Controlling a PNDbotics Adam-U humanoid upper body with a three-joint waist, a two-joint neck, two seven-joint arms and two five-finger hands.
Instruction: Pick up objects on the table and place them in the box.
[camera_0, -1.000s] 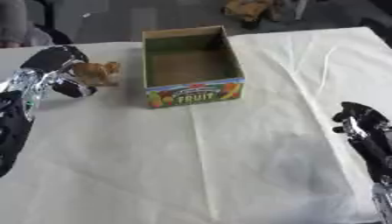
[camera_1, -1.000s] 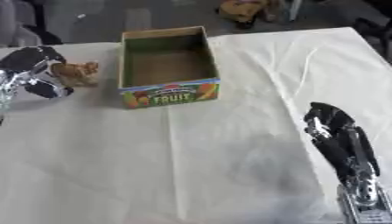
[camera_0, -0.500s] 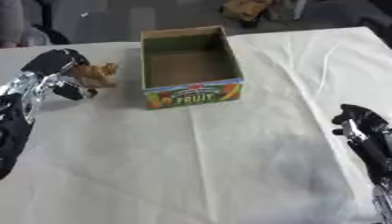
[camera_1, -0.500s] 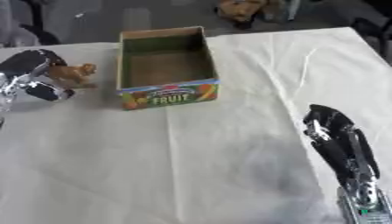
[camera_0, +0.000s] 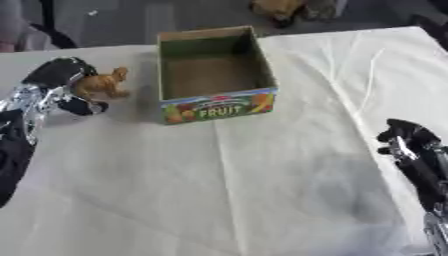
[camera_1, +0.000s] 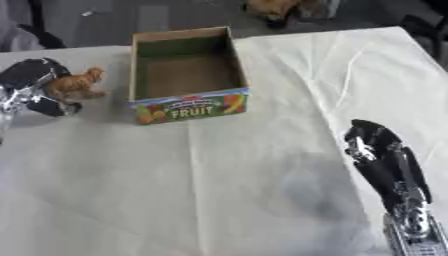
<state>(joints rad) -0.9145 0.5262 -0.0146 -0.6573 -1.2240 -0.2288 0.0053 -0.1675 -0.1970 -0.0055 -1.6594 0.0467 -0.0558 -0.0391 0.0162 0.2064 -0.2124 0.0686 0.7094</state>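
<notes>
**Readable text: one word on the box**

The cardboard box (camera_0: 216, 74), upper middle of the frame, carries a colourful printed band along its near wall with the word "FRUIT" in pale capitals. Smaller lettering above that word is too blurred to read.

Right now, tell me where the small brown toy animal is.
The brown toy animal sits at the table's left side, in the left hand, just left of the fruit box.

Two head-mounted stereo views, looking steeply down at the table (camera_0: 262, 190), close range, both sharing the box (camera_0: 214, 70), right eye shifted slightly rightward
</notes>
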